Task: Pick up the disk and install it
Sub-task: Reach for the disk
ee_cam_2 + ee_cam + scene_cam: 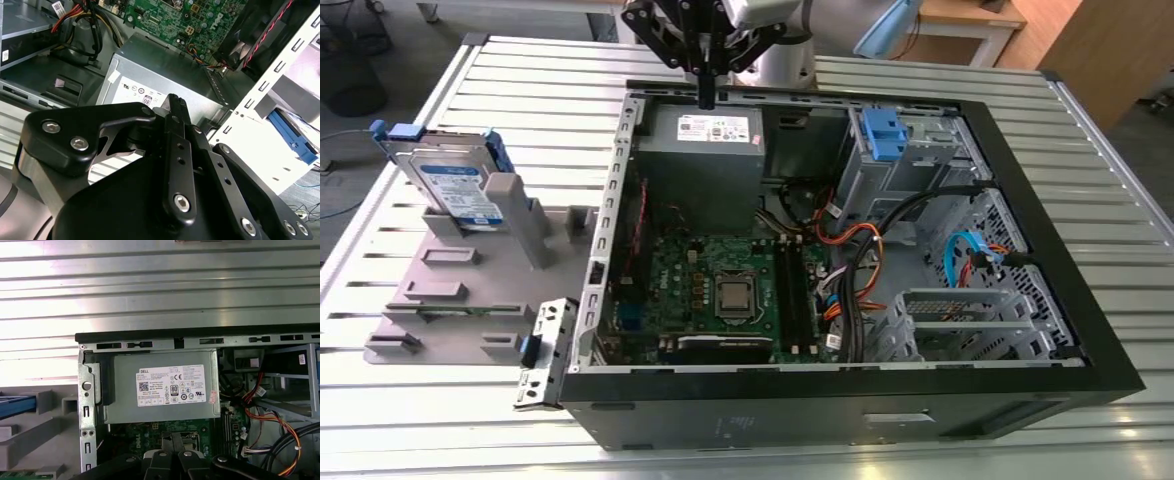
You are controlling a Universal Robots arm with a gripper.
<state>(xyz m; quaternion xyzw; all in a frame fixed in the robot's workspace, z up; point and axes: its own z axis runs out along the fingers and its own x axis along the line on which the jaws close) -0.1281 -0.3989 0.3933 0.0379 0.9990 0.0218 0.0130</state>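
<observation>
The pincer (707, 98), pressed together and empty, hung above the power supply (704, 150). Well apart from it, toward the exterior view's left, the disk (454, 185) stood on edge in a grey fixture (454, 290), its long axis nearly upright and its lower end hidden.

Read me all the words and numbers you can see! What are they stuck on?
Only a few can be read for sure:
On the grey box, a white sticker: "DELL", "80", and lines of print and round badges, mostly too small to read.
On the disk, a white-and-blue label: too blurred to read.
Inside the case, a small white tag: too small to read.
</observation>
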